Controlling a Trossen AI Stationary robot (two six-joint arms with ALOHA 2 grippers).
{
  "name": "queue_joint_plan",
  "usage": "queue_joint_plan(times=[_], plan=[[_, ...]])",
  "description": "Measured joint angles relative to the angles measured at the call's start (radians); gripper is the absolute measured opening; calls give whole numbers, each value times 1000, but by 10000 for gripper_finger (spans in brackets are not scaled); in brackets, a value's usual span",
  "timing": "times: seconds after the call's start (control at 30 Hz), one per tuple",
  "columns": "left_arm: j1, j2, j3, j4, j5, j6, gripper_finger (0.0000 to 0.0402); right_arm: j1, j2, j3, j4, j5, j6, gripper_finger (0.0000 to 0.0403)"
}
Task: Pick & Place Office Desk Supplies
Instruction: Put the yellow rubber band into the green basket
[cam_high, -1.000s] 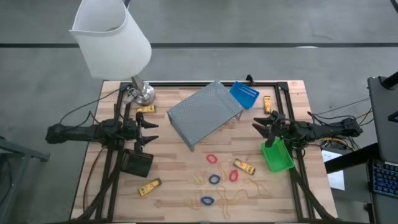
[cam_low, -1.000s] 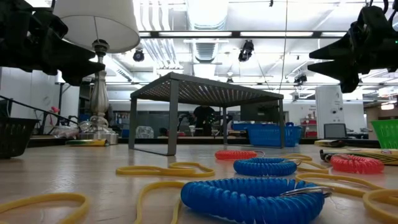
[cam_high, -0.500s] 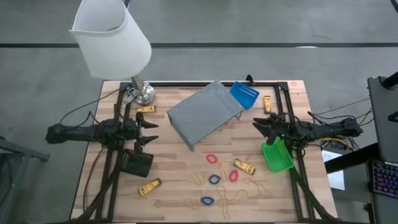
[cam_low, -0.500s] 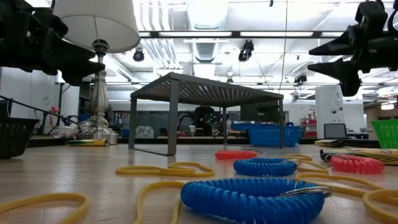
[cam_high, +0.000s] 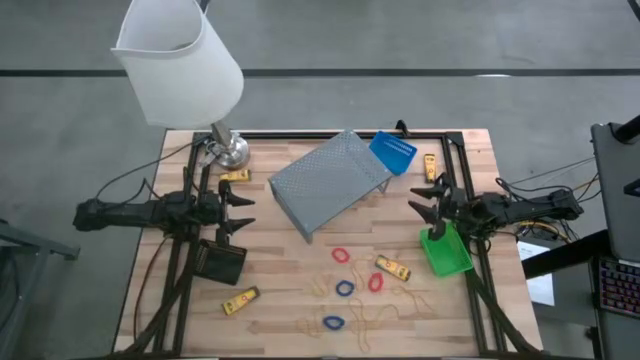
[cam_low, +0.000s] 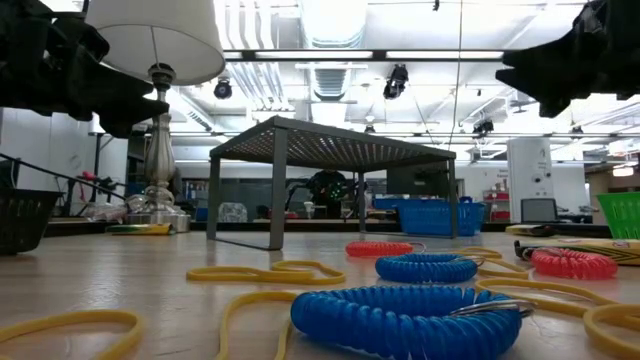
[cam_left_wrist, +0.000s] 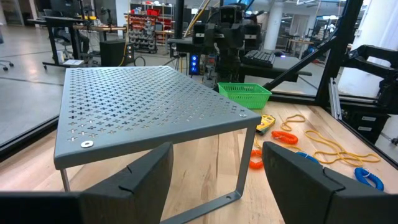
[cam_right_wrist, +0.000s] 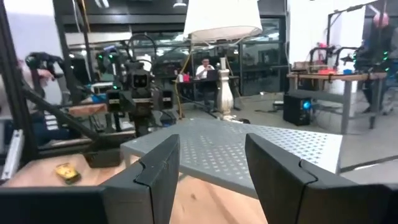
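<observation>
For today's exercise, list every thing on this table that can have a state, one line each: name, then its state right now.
left gripper: fingers open, holding nothing, above the table.
right gripper: fingers open, holding nothing, beside the green bin.
green bin: upright, tilted askew near the right edge.
black bin: upright on the table.
blue bin: upright beside the grey shelf.
grey shelf: standing on its legs.
lamp: upright.
blue loops: lying loose.

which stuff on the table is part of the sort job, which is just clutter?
Job: yellow pieces, red loops, blue loops, yellow rubber bands, black bin, blue bin, green bin.
Clutter: lamp, grey mesh riser.
</observation>
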Motion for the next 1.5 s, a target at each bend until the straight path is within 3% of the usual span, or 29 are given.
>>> queue_joint_plan(times=[0.13, 0.33, 0.6, 0.77, 1.1, 1.5], plan=[[0, 0, 0, 0, 0, 0, 253, -1, 0, 0, -4, 13, 29, 180], [0, 0, 0, 0, 0, 0, 253, 0, 14, 0, -4, -122, 23, 180], [0, 0, 0, 0, 0, 0, 253, 0, 126, 61, -2, -208, -4, 180], [0, 0, 0, 0, 0, 0, 253, 0, 292, 198, -39, -237, -66, 180], [0, 0, 0, 0, 0, 0, 253, 1, 702, 527, -397, -254, 22, 180], [0, 0, 0, 0, 0, 0, 253, 29, 1092, 644, -425, -277, 84, 180]])
